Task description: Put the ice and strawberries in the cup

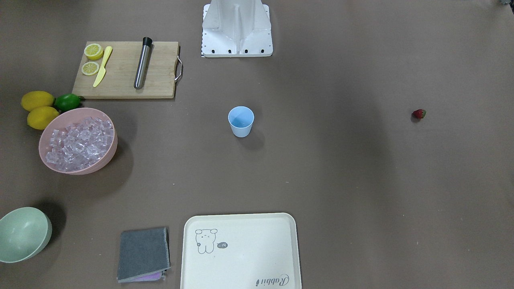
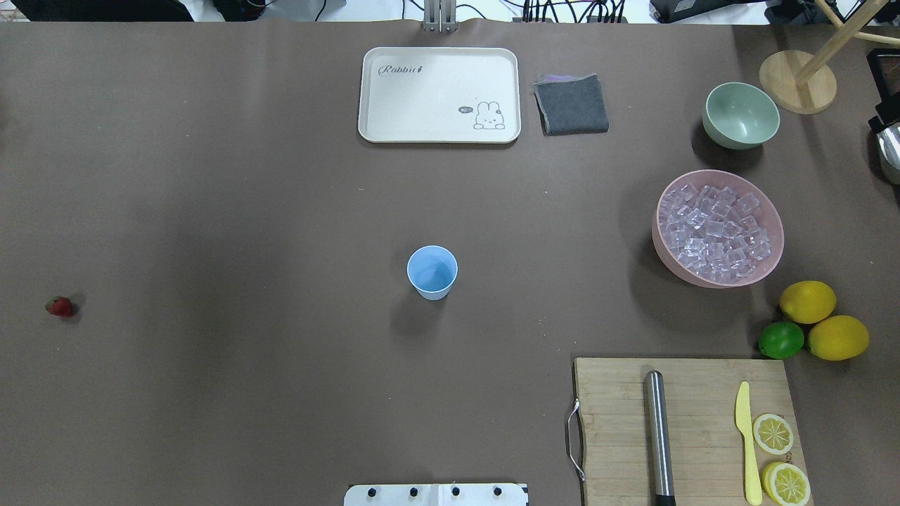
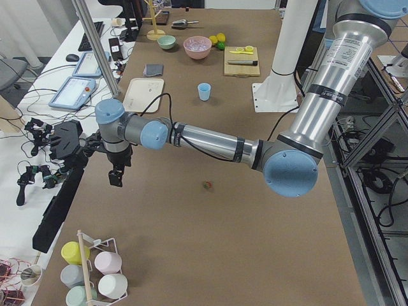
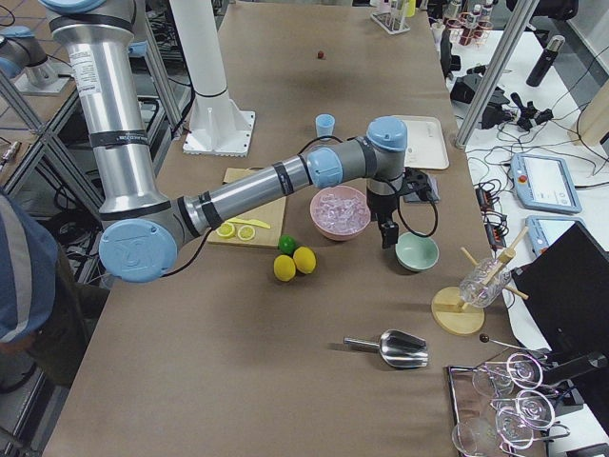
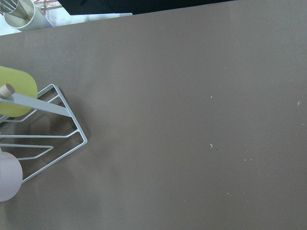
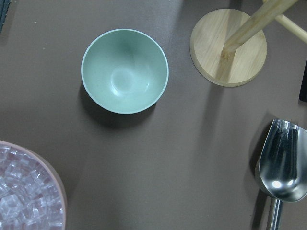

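On the brown surface [image 2: 246, 211] the small light-blue plastic cup [image 2: 432, 272] looks empty; clear ice cubes [image 2: 717, 232] come next. I cannot tell how wide the left hand [image 3: 115, 178] or right hand [image 4: 387, 235] is.

Even overhead light, soft shadows, sharp focus.
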Tool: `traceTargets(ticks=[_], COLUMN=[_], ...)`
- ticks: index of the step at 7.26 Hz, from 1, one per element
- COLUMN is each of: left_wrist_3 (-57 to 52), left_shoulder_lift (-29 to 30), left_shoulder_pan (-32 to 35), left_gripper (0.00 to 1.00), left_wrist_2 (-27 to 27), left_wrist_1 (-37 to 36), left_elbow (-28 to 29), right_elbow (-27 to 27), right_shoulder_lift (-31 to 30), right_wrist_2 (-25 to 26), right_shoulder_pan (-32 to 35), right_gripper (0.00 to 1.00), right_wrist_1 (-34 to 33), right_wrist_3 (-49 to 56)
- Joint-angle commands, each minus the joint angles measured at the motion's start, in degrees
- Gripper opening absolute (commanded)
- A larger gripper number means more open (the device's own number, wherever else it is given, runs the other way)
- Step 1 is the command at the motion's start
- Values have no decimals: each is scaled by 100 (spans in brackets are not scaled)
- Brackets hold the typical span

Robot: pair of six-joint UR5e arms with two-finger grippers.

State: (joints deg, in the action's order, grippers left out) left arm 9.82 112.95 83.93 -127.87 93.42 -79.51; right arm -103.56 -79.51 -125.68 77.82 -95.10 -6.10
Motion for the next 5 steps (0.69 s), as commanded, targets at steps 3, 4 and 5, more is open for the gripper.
traceTargets(ticks=[3, 4, 5], left_wrist_3=[-32, -59, -67], left_shoulder_lift=[-19, -19, -10], left_shoulder_pan=[-8, -25, -25], left_gripper=[98, 98, 98], left_wrist_2=[8, 25, 26], left_wrist_1=[0, 18, 18], left_elbow=[-162, -197, -223], right_elbow=[-32, -41, -59], right_shoulder_lift=[-12, -20, -12], right_wrist_2=[0, 0, 0], right_shoulder_pan=[6, 6, 6], right_gripper=[100, 100, 100], right_wrist_1=[0, 0, 0], right_wrist_3=[-5, -5, -22])
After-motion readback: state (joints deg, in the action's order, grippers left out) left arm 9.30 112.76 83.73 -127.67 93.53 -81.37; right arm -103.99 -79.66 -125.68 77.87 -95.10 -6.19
